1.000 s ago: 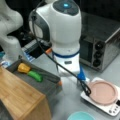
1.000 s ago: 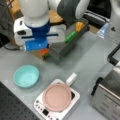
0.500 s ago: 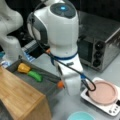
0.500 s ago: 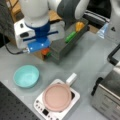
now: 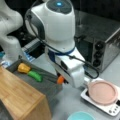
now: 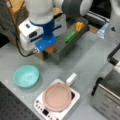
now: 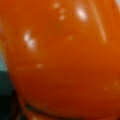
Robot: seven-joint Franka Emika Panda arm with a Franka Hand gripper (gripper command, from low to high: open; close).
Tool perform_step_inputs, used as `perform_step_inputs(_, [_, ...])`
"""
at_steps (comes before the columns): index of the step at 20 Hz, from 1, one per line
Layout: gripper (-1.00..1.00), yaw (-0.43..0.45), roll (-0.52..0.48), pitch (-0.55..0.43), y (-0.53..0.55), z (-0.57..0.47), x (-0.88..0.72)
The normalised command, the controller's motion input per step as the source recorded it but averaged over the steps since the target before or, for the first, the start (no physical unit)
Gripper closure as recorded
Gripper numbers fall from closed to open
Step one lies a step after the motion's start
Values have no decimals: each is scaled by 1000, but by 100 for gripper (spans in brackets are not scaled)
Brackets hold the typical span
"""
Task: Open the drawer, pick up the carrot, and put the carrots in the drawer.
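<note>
The dark grey drawer (image 5: pixel 47 87) (image 6: pixel 68 47) stands pulled out from the wooden-topped cabinet (image 5: pixel 17 95). My gripper (image 5: pixel 61 79) (image 6: pixel 50 49) hangs low over the drawer's front end, shut on the orange carrot (image 5: pixel 60 80) (image 6: pixel 51 49). The carrot (image 7: pixel 60 60) fills nearly the whole wrist view, so the fingers are hidden there. A green toy vegetable (image 5: pixel 35 75) (image 6: pixel 70 36) and a yellow toy piece (image 5: pixel 23 68) (image 6: pixel 79 25) lie inside the drawer, further back.
A white hob holding a pink pan (image 5: pixel 103 92) (image 6: pixel 57 97) sits near the drawer's front. A teal bowl (image 6: pixel 26 75) (image 5: pixel 79 116) is on the grey table. The silver toaster oven (image 5: pixel 100 42) (image 6: pixel 110 97) stands beyond the pan.
My gripper with the carrot has shifted slightly over the drawer's front end; the toys in the drawer have stayed put.
</note>
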Motion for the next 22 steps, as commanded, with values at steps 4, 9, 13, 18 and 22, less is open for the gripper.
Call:
perform_step_inputs(4, [100, 132, 86, -156, 15, -74, -302])
perform_step_inputs(9, [100, 153, 112, -126, -43, -166, -422])
perform_step_inputs(13, [100, 83, 116, -153, -60, -158, -406])
perform_step_inputs(18, [100, 34, 108, -184, -31, -92, -299])
perform_step_inputs(22, [100, 38, 116, -194, -33, -91, -261])
